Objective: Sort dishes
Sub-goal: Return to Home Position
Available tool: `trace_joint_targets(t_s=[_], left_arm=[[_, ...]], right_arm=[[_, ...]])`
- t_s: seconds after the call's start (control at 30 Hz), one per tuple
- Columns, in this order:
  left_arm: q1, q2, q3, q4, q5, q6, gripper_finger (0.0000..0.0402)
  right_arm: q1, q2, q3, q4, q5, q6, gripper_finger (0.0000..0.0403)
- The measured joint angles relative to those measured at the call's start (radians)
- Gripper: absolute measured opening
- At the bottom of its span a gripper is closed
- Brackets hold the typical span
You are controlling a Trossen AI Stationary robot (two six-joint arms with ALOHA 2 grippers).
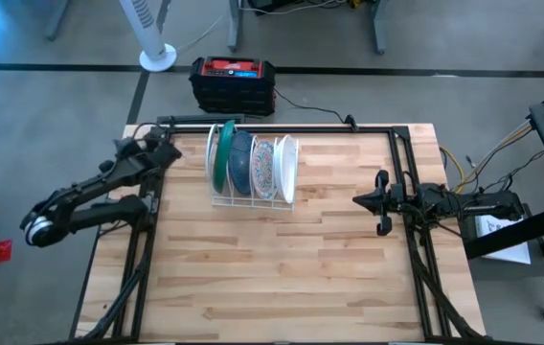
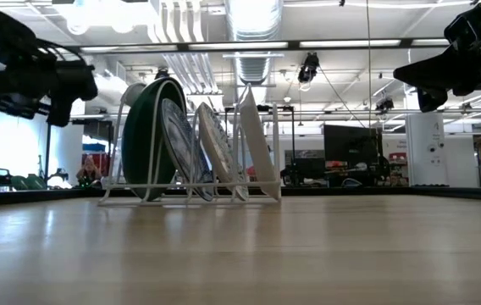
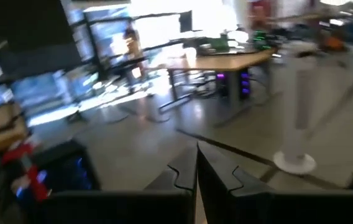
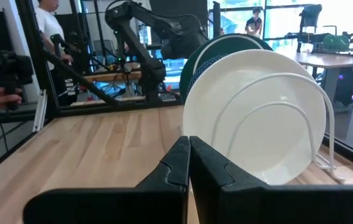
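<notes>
1. Left gripper (image 1: 170, 146) hangs over the table's far left corner, just off to the left of the rack. Its two fingers are pressed together with nothing between them.
2. The right gripper (image 1: 360, 200) sits over the right side of the table, pointing across at the rack and well apart from it. Its fingers are also closed on nothing.
3. A white wire rack (image 1: 253, 199) stands on the wooden table (image 1: 282, 278), toward the far edge and a little left of the middle.
4. Four plates stand on edge in the rack's slots, side by side. Seen from above, left to right:

   - a green plate (image 1: 224, 158)
   - a dark blue plate (image 1: 242, 163)
   - a floral plate (image 1: 264, 170)
   - a white plate (image 1: 286, 165), nearest the right gripper
5. From table height, the plates tilt in their slots rather than standing dead straight.
6. On the floor past the far edge sit a black and red box (image 1: 233, 81) and a white fan (image 1: 157, 57).
7. A person (image 4: 49, 25) stands beyond the table on the left arm's side.
</notes>
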Motion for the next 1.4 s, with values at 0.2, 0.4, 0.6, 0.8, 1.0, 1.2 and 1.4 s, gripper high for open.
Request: trace_joint_targets(t_s=[0.2, 0.4, 0.6, 0.8, 1.0, 1.2, 1.4], left_arm=[[0.095, 0.007, -0.017, 0.055, 0.001, -0.049, 0.0], [0.093, 0.009, -0.015, 0.068, 0.009, -0.044, 0.0], [0.093, 0.009, -0.015, 0.07, 0.01, -0.042, 0.0], [0.093, 0.009, -0.015, 0.072, 0.01, -0.041, 0.0], [0.093, 0.009, -0.015, 0.074, 0.011, -0.041, 0.0], [0.093, 0.009, -0.015, 0.074, 0.011, -0.041, 0.0], [0.093, 0.009, -0.015, 0.074, 0.011, -0.041, 0.0]], right_arm=[[0.0, 0.0, 0.0, 0.0, 0.0, 0.0, 0.0], [0.0, -0.001, 0.0, 0.0, 0.0, 0.0, 0.0], [0.0, -0.001, 0.0, 0.0, 0.0, 0.0, 0.0], [0.0, -0.001, 0.0, 0.0, 0.0, 0.0, 0.0], [0.0, -0.001, 0.0, 0.0, 0.0, 0.0, 0.0], [0.0, -0.001, 0.0, 0.0, 0.0, 0.0, 0.0], [0.0, -0.001, 0.0, 0.0, 0.0, 0.0, 0.0]])
